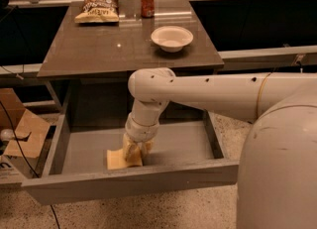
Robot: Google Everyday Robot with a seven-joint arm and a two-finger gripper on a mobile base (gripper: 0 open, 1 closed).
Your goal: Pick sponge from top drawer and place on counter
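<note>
The top drawer is pulled out wide below the table, its grey interior showing. The pale-yellow sponge lies on the drawer floor at the front, left of centre. My gripper reaches straight down into the drawer and is shut on the sponge's right end; the left part of the sponge sticks out flat on the floor. The arm hides the gripper's far side. The counter is the dark glossy tabletop above and behind the drawer.
On the counter stand a white bowl at the right, a red can at the back and a chip bag at the back left. A cardboard box sits on the floor left of the drawer.
</note>
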